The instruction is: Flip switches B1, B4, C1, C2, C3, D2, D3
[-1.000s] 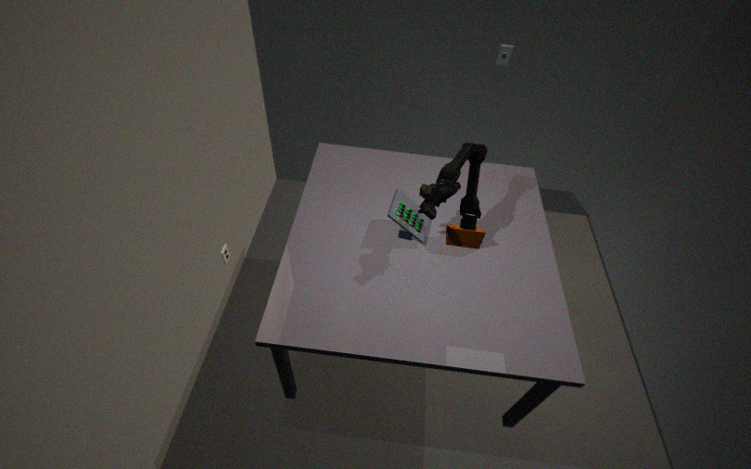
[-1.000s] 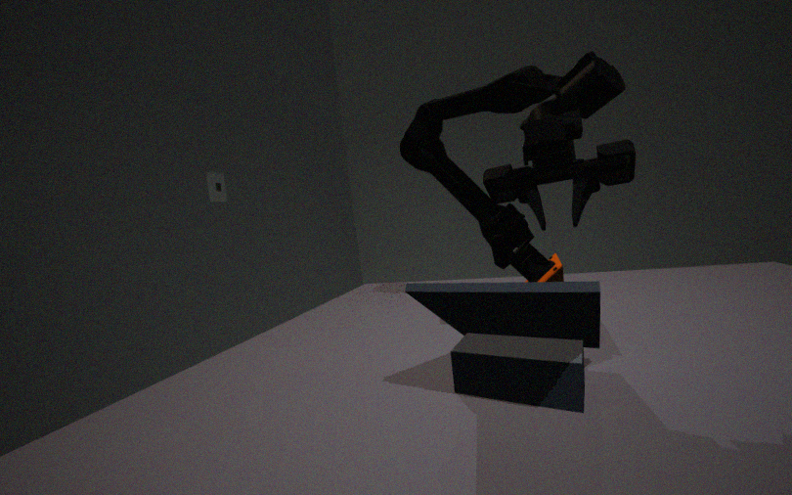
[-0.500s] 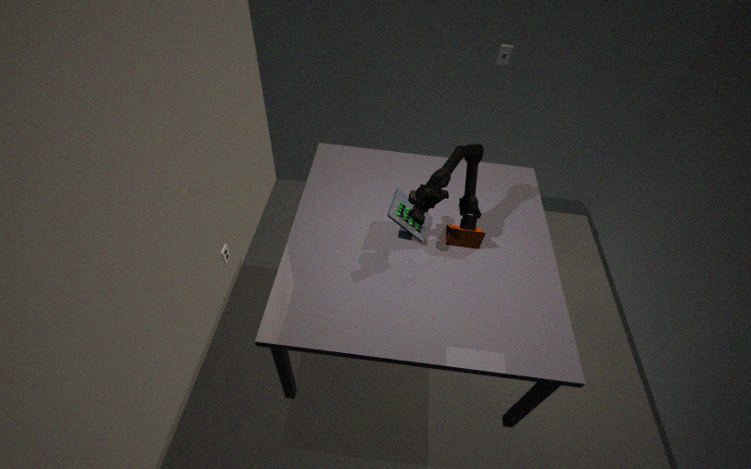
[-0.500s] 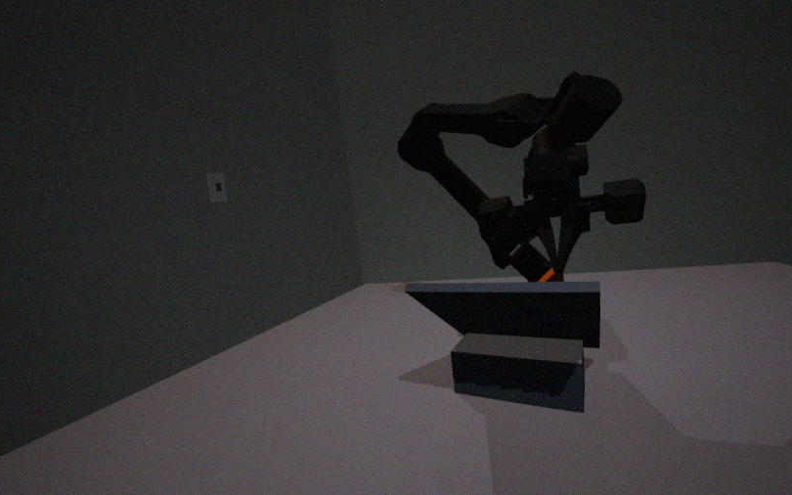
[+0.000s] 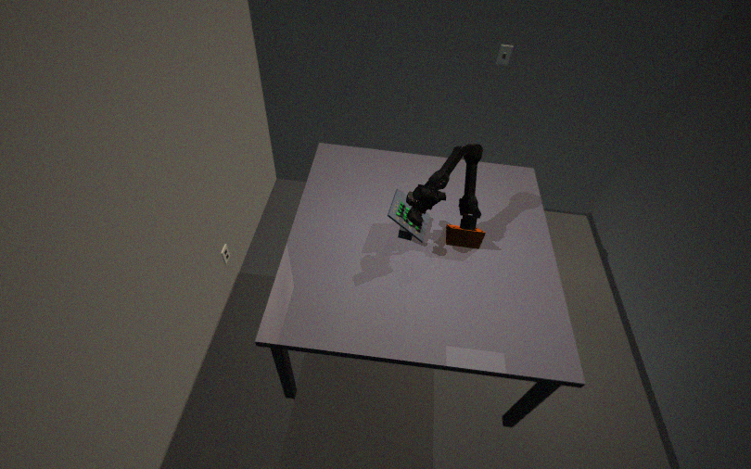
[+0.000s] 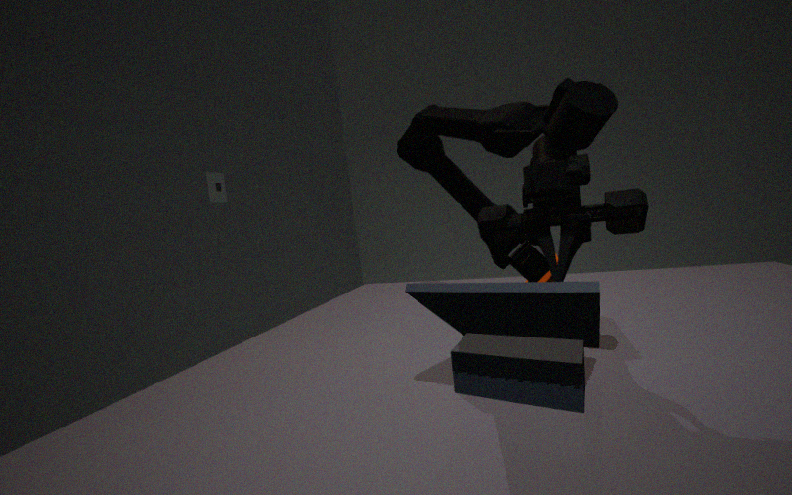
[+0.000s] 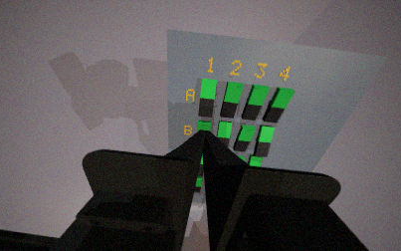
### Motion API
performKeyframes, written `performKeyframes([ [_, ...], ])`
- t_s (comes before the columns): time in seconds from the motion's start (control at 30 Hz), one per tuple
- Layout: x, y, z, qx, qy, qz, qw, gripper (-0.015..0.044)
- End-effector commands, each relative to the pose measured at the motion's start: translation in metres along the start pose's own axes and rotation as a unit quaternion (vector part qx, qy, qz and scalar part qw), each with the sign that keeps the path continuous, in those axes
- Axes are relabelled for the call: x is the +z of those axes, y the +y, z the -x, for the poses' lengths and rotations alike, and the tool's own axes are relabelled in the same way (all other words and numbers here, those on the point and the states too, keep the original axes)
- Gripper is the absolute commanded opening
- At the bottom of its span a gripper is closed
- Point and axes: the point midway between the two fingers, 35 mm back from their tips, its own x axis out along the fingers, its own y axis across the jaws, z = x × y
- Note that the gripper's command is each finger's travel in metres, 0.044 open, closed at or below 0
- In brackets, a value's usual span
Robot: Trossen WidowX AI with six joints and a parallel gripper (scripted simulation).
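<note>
The tilted panel carries rocker switches with green far halves and dark near halves. My gripper is shut and empty. In the wrist view its tips overlap the near part of switch B1; whether they touch it I cannot tell. The green halves of A1, B2 and B4 look brighter than those of B1, B3 and A2. The fingers hide much of rows C and D. The exterior view shows only the panel's back.
The panel's support block stands behind and below it on the table. The orange base plate of the arm lies on the panel's near side. Shadows of the arm fall across the table.
</note>
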Motion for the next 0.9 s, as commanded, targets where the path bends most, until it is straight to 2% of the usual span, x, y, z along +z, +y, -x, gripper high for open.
performKeyframes([
  [0.0, -0.004, 0.000, -0.006, 0.000, 0.004, 0.005, 1.000, 0.0000],
  [0.87, -0.003, 0.000, -0.016, 0.000, 0.004, 0.005, 1.000, 0.0000],
])
